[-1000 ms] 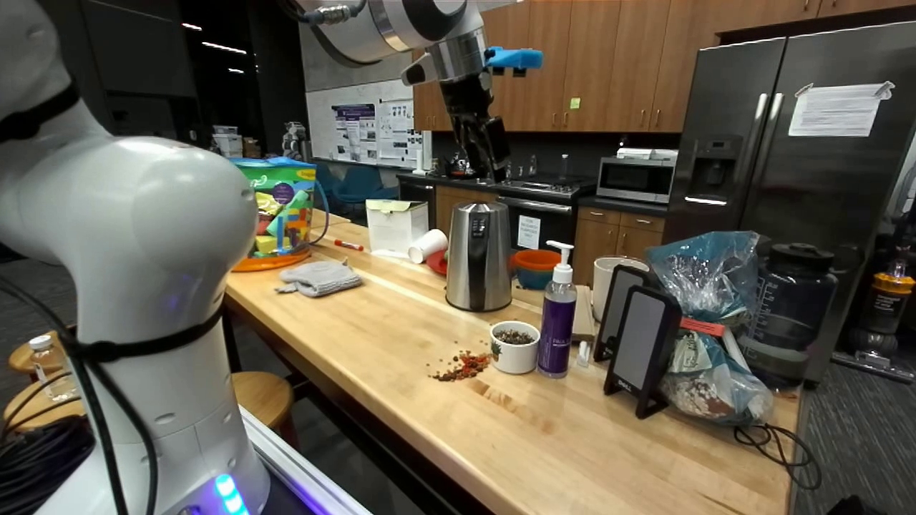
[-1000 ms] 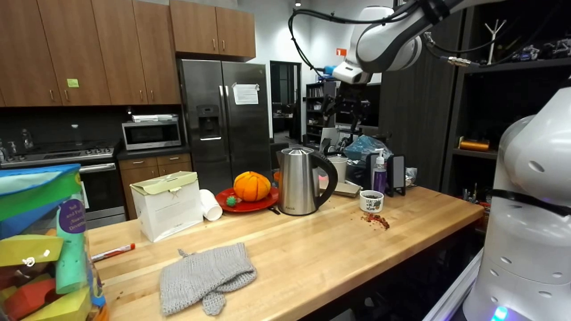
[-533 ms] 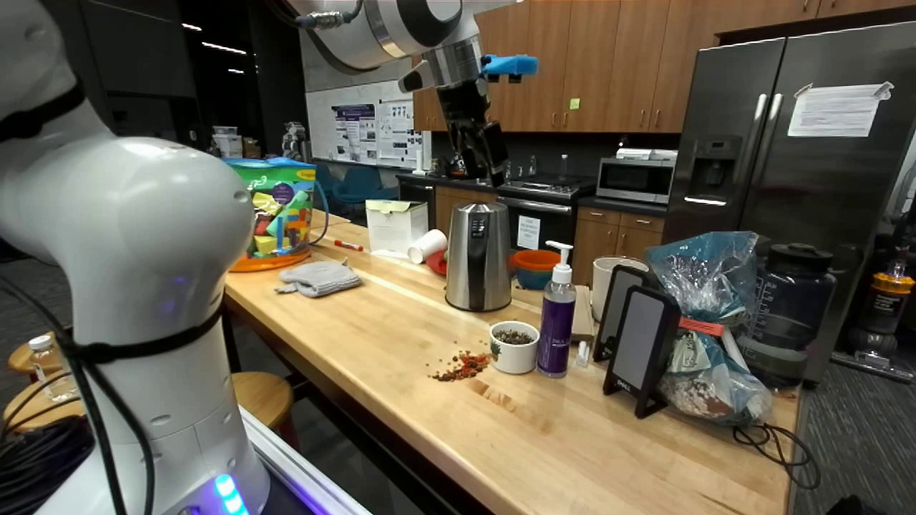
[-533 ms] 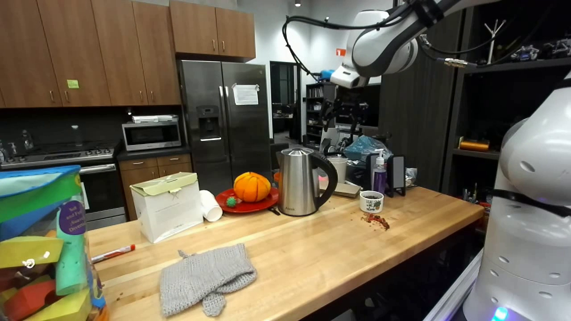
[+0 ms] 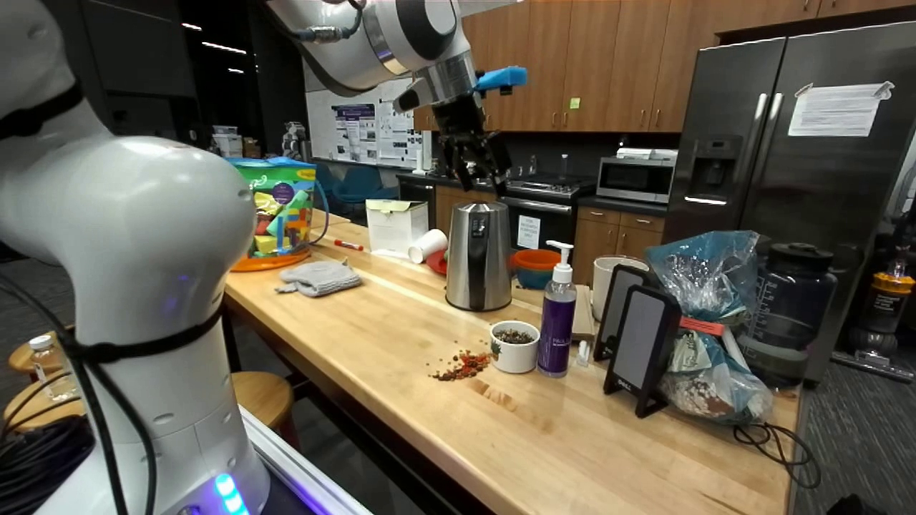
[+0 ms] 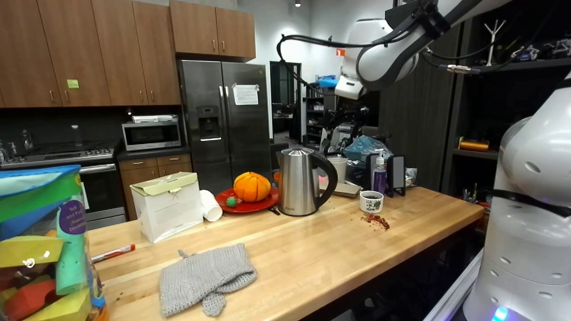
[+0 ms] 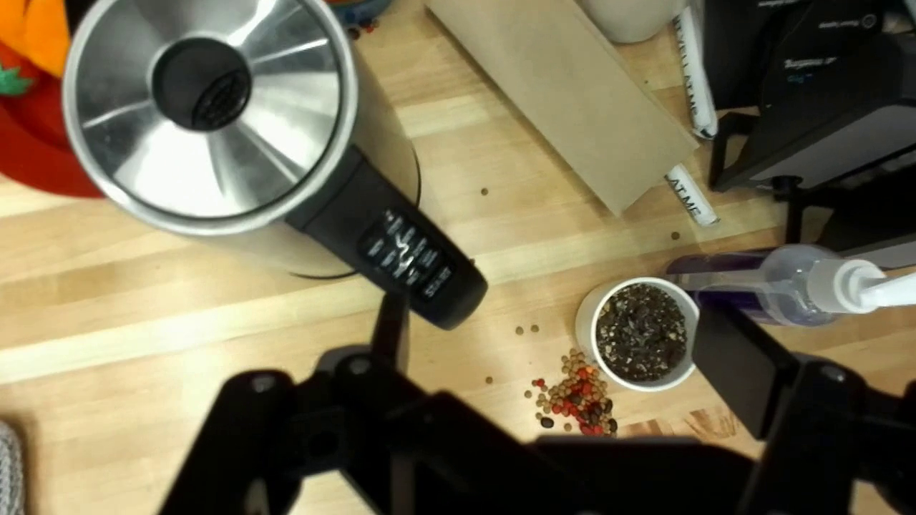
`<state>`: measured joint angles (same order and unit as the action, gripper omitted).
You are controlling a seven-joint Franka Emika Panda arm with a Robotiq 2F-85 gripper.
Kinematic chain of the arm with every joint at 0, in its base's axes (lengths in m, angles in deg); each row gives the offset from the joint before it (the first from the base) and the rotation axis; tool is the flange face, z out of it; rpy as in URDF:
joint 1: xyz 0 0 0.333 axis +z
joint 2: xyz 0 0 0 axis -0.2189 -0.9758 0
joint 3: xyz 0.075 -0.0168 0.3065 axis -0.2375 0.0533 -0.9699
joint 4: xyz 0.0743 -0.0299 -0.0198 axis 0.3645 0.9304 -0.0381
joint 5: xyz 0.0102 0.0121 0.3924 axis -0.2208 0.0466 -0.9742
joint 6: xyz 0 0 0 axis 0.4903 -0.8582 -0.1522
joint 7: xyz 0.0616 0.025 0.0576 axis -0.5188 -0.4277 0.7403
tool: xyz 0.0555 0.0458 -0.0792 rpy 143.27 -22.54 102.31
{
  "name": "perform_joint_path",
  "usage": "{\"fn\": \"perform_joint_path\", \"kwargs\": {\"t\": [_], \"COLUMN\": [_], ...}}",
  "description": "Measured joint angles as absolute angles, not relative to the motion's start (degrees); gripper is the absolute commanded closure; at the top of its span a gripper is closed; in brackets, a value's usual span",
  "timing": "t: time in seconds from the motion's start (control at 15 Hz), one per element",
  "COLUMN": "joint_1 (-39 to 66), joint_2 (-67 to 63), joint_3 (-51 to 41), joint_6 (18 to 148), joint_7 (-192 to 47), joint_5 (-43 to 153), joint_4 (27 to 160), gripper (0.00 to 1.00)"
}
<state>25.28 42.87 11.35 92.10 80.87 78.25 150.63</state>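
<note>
Wooden cabinets (image 6: 111,53) and a steel fridge (image 6: 244,129) stand at the far side in an exterior view. Nearer, on the pale wood tabletop (image 6: 308,254), the steel kettle (image 6: 296,183) stands upright, left of a white cup (image 6: 371,203); above, near the kettle, the pincer (image 7: 554,329) hangs spread wide.

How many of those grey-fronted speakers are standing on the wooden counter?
2. In an exterior view, the front speaker stands right of the purple pump bottle, partly covering the rear speaker. Others could hide behind the plastic bag.
</note>
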Motion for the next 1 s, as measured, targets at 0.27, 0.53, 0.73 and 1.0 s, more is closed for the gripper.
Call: {"fn": "perform_joint_path", "kwargs": {"t": [0.27, 0.53, 0.73, 1.0], "joint_1": [43.8, 54.2, 55.6, 55.0], "joint_2": [44.8, 49.5, 53.3, 56.9], "joint_3": [26.3, 38.0, 41.2, 41.6], "joint_6": [92.0, 90.6, 89.2, 87.8], "joint_7": [80.6, 80.5, 80.6, 80.6], "joint_5": [87.8, 97.6, 101.9, 103.1], "joint_4": [152.7, 152.7, 152.5, 152.2], "gripper": [0.00, 0.00, 0.00, 0.00]}}
